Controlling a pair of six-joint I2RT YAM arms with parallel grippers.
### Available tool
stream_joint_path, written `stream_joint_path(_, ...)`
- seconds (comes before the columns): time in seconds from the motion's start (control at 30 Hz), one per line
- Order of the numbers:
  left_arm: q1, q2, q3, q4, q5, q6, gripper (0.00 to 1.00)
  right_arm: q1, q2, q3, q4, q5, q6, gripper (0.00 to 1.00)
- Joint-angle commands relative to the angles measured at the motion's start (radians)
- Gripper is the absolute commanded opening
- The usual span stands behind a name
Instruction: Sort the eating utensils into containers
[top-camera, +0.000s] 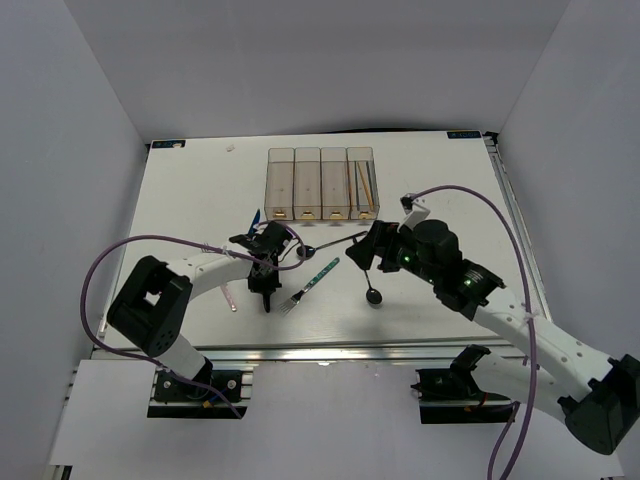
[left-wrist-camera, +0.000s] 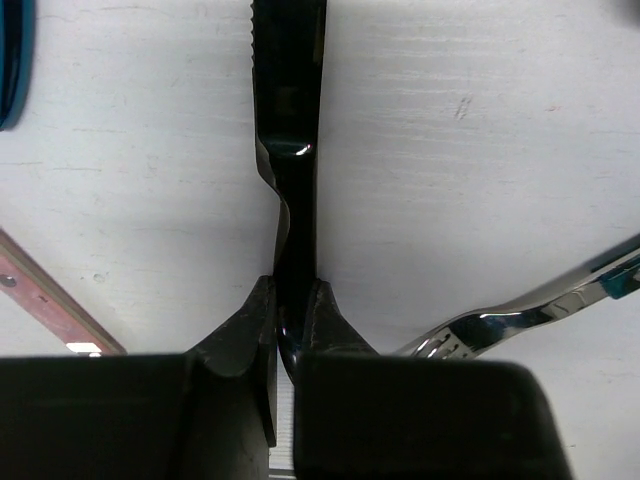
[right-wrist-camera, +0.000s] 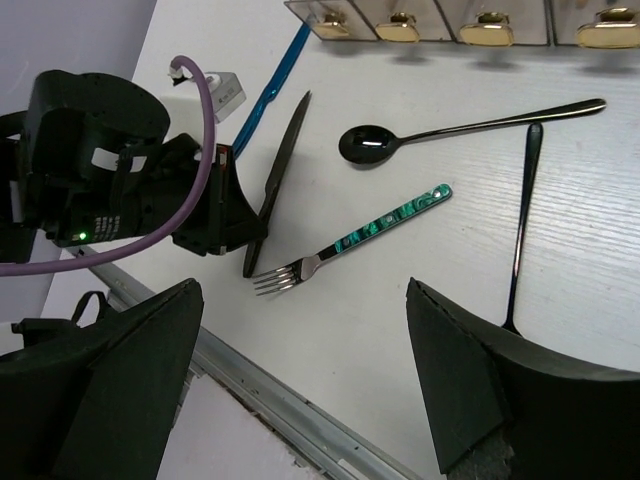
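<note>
My left gripper (left-wrist-camera: 290, 300) is shut on the handle end of a black knife (left-wrist-camera: 290, 100), which lies on the table with its serrated blade pointing away; from above this gripper (top-camera: 265, 272) is left of centre. A teal-handled fork (right-wrist-camera: 370, 228) lies just right of it. Two black spoons (right-wrist-camera: 440, 130) (right-wrist-camera: 522, 220) lie further right, and a blue knife (right-wrist-camera: 280, 75) lies beyond the black one. My right gripper (right-wrist-camera: 300, 300) hangs open above the table near the fork, holding nothing. The containers (top-camera: 320, 183) stand at the back, with orange chopsticks (top-camera: 366, 185) in the rightmost bin.
A pink-handled fork (top-camera: 230, 297) lies left of my left gripper. The table's metal front rail (right-wrist-camera: 300, 400) runs well in front of my right gripper. White walls close in the table on three sides.
</note>
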Motion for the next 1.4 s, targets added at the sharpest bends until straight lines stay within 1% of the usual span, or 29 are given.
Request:
stream_joint_path(0.0, -0.001, -0.003, -0.014, -0.078, -0.035, 0.01, 0.0, -0.009, 0.073, -0.025, 0.109, -0.101, -0.011, 0.86)
stream_joint_path(0.13, -0.003, 0.001, -0.014, -0.096, -0.041, 0.023, 0.0, -0.009, 0.142, -0.028, 0.138, -0.118, 0.004, 0.85)
stream_joint_path(0.23, -0.003, 0.004, -0.037, -0.073, -0.024, 0.023, 0.0, -0.009, 0.151, -0.027, 0.144, -0.118, 0.009, 0.85)
stream_joint_path(0.33, -0.003, -0.02, -0.054, -0.044, -0.006, 0.012, 0.0, -0.009, 0.156, -0.024, 0.144, -0.109, 0.003, 0.85)
stream_joint_path(0.47, -0.003, -0.06, -0.037, -0.056, -0.012, 0.009, 0.0, -0.009, 0.202, -0.021, 0.147, -0.139, -0.005, 0.85)
stream_joint_path(0.63, -0.004, -0.088, -0.028, -0.058, 0.007, 0.009, 0.0, -0.009, 0.274, -0.047, 0.264, -0.195, 0.033, 0.83)
stream_joint_path(0.93, -0.004, -0.123, -0.027, -0.072, 0.005, 0.01, 0.0, -0.008, 0.389, -0.025, 0.336, -0.256, 0.067, 0.82)
stream_joint_path(1.03, -0.004, -0.091, -0.042, -0.064, 0.002, 0.012, 0.0, -0.006, 0.406, -0.024, 0.336, -0.264, 0.072, 0.82)
stream_joint_path(1.1, -0.004, -0.043, -0.048, -0.067, 0.004, 0.012, 0.0, -0.006, 0.406, -0.027, 0.336, -0.264, 0.072, 0.82)
stream_joint_path(1.17, -0.006, -0.034, -0.05, -0.074, -0.016, -0.008, 0.0, -0.005, 0.4, -0.025, 0.324, -0.256, 0.064, 0.82)
stream_joint_path(1.23, -0.013, -0.054, -0.044, -0.087, -0.026, -0.019, 0.1, -0.005, 0.394, -0.021, 0.312, -0.242, 0.052, 0.82)
stream_joint_path(1.37, -0.015, -0.097, -0.004, -0.122, -0.049, -0.023, 0.23, -0.005, 0.394, -0.019, 0.296, -0.236, 0.044, 0.82)
